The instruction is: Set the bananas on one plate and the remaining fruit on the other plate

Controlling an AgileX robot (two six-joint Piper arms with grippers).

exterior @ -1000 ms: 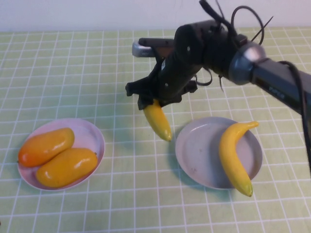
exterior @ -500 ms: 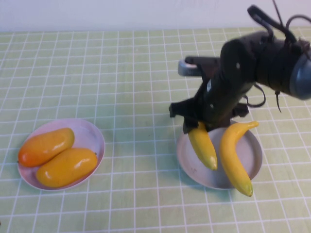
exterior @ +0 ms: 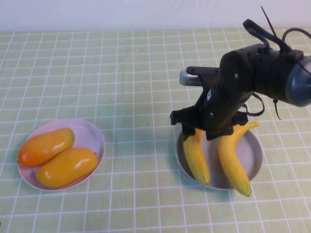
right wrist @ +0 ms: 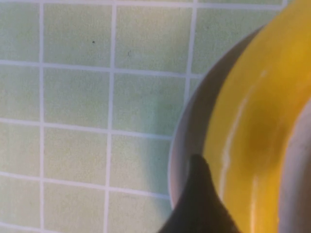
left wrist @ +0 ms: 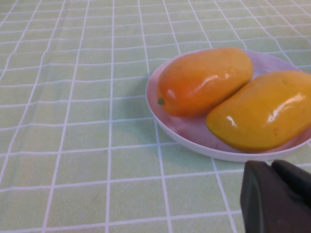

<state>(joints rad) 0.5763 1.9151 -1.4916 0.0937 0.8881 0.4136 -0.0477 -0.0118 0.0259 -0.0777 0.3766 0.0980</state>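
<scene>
Two bananas lie side by side on the grey-blue plate [exterior: 253, 151]: one [exterior: 196, 156] at its left edge, the other [exterior: 232, 158] across its middle with its tip past the near rim. My right gripper [exterior: 200, 133] hangs low over the plate, open, its jaws straddling the upper end of the left banana. In the right wrist view one dark finger [right wrist: 198, 190] stands beside that banana [right wrist: 243, 136]. The two orange fruits [exterior: 46, 145] [exterior: 67, 167] rest on the pink plate [exterior: 95, 135]. My left gripper [left wrist: 272, 167] is shut, just short of that plate [left wrist: 194, 135] and its fruits [left wrist: 204, 80] [left wrist: 262, 109].
A green checked cloth [exterior: 136, 73] covers the whole table. The two plates sit near the front, pink on the left and grey-blue on the right, with bare cloth between them. My right arm [exterior: 272, 73] reaches in from the right.
My right gripper carried the banana rightwards from mid-table to the grey-blue plate, lowered it beside the other banana and spread its jaws. The left gripper and the orange fruits stayed still.
</scene>
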